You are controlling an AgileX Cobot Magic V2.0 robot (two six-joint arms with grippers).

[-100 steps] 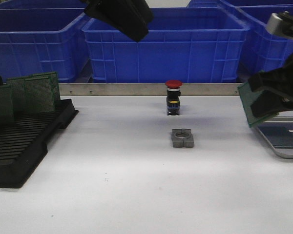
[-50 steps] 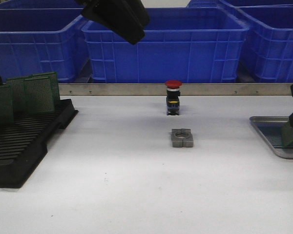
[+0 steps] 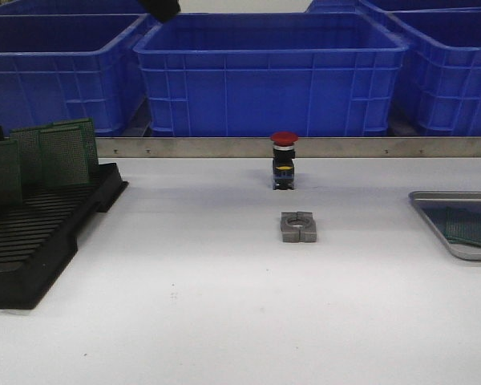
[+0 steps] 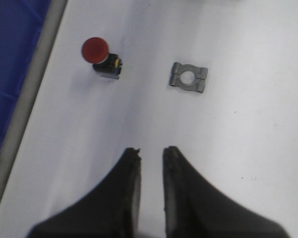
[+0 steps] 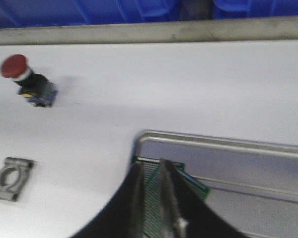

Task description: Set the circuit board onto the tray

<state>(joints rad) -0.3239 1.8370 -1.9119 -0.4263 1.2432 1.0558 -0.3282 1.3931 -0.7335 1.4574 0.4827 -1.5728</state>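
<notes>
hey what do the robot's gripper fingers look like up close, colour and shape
Both wrist views show the same design. The left gripper and the right gripper each have two matte black fingers, broad at the base and tapering in a curve to narrow tips. No cables, markings or labels are visible on them.

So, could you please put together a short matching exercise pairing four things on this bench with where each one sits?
Things:
1. circuit board
2. red push button
3. grey metal clamp block
4. upright green boards

Places:
A. in the black slotted rack
B. lying flat on the tray
C. nearest the metal rail
D. on the table, in front of the button

Pairs: 1-B, 2-C, 3-D, 4-A
</notes>
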